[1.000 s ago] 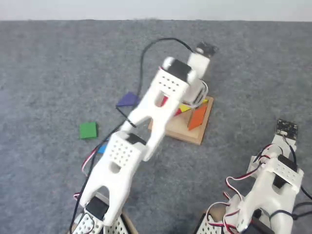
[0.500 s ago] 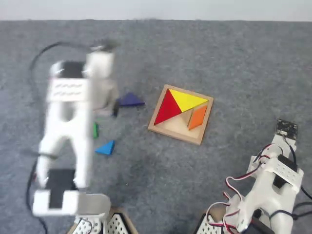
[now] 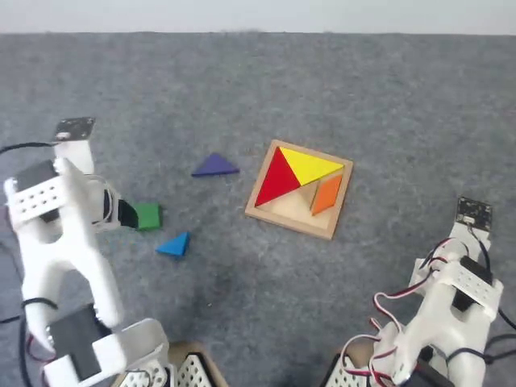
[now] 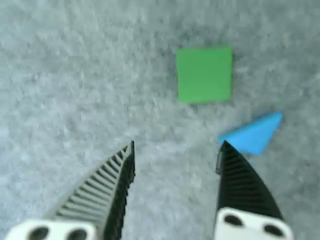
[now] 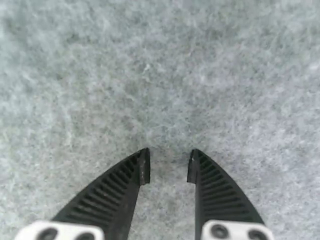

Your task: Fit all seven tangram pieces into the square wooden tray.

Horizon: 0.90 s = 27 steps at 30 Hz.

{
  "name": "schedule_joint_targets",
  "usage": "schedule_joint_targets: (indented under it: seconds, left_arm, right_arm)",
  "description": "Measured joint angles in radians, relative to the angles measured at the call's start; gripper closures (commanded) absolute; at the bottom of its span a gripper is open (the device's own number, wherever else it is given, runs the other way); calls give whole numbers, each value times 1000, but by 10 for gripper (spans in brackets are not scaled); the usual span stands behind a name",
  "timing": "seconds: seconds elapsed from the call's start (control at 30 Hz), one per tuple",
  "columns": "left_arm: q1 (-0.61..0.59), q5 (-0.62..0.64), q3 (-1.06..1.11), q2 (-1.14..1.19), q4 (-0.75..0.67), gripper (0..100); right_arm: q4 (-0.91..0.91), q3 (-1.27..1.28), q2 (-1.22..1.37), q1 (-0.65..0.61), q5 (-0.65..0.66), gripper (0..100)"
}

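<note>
We find the left gripper (image 4: pixel 175 150) spread and empty. In the high view, the green square (image 3: pixel 147 216) lies just beside it at 3 o'clock, well apart from the wooden tray (image 3: pixel 290 222) farther along 3 o'clock. The left arm (image 3: pixel 63 238) is nearer.
</note>
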Motion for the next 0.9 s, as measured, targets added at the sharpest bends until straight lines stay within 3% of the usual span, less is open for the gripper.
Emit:
schedule_joint_targets:
  seconds: [0.3,0.5,0.9]
  left_arm:
    - [95,15,18,95,-146,736]
    - [92,25,-75,324,-152,736]
    - [104,26,-229,506,-155,739]
  right_arm:
    - [0,3,0,0,29,872]
    - [0,3,0,0,29,872]
    - [0,3,0,0,29,872]
